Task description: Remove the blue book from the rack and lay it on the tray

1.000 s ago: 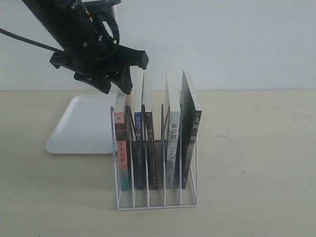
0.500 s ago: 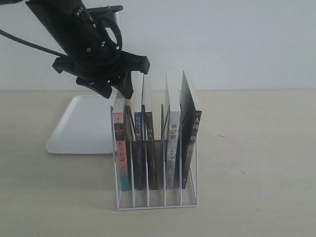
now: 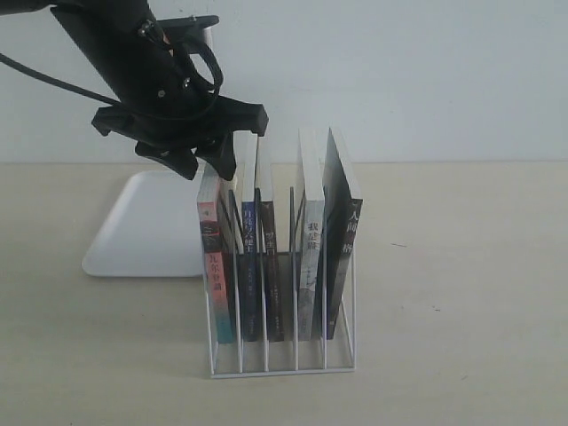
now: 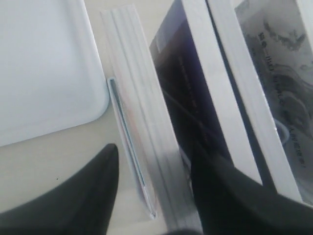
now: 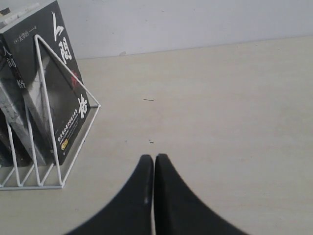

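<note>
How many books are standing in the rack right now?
5, one per slot of the rack, left to right in the exterior view: pink-red-spined book, blue book, dark-spined book, pale grey book, black-covered book. None seems hidden.

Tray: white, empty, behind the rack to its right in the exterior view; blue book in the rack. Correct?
Wrong side: the tray sits behind the rack to its left, as the exterior view shows. It is white and empty, and the blue book stands in the rack.
</note>
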